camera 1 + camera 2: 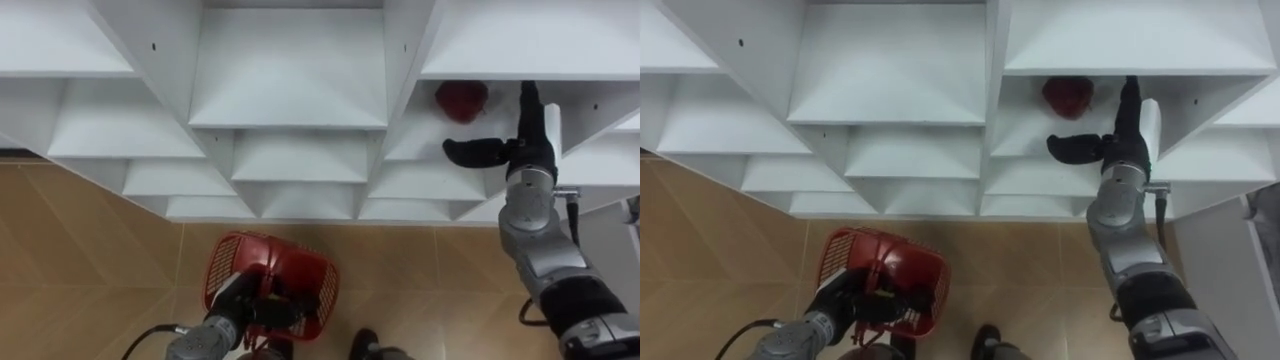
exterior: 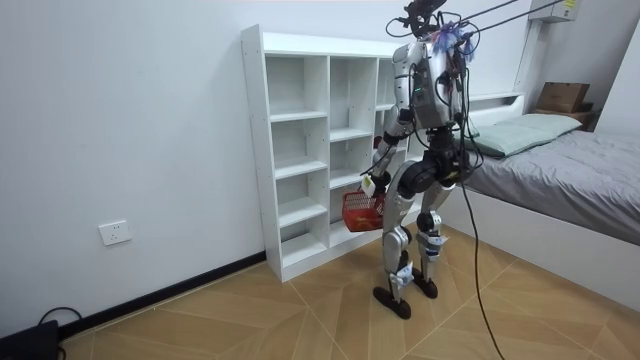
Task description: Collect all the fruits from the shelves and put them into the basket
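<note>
Round dark red fruit (image 1: 461, 100) lies on a shelf of the white wooden closet (image 1: 290, 75), between the right hand's (image 1: 527, 150) spread thumb and straight, open fingers (image 1: 528, 105); the left hand (image 1: 238, 300) grips a red mesh basket (image 1: 310, 272)

right hand (image 1: 527, 148) stood inside an open-fronted compartment (image 1: 420, 140), clear gap between thumb and red fruit (image 1: 461, 100), white divider (image 1: 405, 60) walled its left, shelf board (image 1: 530, 40) lay close above

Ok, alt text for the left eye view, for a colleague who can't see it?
The robot's right hand reaches, open, into a compartment of a white shelf unit, just right of a red fruit not yet grasped. Below, the left hand grips the handle of a red basket above the wooden floor.
</note>
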{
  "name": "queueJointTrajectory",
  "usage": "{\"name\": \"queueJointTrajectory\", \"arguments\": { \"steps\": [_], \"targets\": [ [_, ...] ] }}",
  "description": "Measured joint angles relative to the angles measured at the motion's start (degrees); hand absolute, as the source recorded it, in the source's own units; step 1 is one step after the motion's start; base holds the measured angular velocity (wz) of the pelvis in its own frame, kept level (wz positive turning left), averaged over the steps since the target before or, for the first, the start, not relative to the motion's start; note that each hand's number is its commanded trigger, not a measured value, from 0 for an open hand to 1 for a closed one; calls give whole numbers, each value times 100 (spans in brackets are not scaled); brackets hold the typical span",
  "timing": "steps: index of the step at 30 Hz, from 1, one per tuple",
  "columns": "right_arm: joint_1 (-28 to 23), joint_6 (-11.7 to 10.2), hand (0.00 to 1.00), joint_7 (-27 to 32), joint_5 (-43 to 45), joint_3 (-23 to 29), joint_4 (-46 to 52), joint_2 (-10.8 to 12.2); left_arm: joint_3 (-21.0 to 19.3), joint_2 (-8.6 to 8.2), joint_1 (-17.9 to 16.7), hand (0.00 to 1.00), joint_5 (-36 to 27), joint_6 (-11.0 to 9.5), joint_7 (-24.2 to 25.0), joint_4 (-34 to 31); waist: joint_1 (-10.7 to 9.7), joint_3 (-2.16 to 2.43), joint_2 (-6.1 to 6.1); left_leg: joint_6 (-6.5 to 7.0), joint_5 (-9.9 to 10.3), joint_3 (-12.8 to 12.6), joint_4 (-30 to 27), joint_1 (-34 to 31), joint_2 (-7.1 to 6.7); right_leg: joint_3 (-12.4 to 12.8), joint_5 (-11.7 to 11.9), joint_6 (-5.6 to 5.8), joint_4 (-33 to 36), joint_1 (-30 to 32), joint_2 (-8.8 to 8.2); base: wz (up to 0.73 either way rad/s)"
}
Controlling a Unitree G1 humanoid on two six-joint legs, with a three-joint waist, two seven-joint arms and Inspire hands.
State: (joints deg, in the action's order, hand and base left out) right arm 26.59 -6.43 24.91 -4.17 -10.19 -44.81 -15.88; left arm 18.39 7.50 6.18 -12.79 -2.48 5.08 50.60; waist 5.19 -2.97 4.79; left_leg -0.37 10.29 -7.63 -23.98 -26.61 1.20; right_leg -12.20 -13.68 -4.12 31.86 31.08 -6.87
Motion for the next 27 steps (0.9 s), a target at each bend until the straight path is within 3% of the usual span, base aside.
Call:
{"name": "queueJointTrajectory", "arguments": {
  "steps": [9,15,27],
  "targets": [
    [199,24,0,19,73,17,13,-26,-2,-21,-133,100,7,-55,-119,-381,44,-2,15,27,19,-5,-392,-427,-13,42,-14,-18,336,402,-71,0],
    [247,12,0,56,254,15,69,-66,-9,-6,-216,100,4,-172,-67,-530,212,-3,16,30,20,2,-590,-677,14,0,-28,-64,523,618,-94,5],
    [554,6,0,284,431,10,108,-180,105,-16,-206,100,0,-163,-37,-673,307,-7,12,54,59,50,-786,-922,29,-63,-22,-106,705,813,-139,2]
  ]
}}
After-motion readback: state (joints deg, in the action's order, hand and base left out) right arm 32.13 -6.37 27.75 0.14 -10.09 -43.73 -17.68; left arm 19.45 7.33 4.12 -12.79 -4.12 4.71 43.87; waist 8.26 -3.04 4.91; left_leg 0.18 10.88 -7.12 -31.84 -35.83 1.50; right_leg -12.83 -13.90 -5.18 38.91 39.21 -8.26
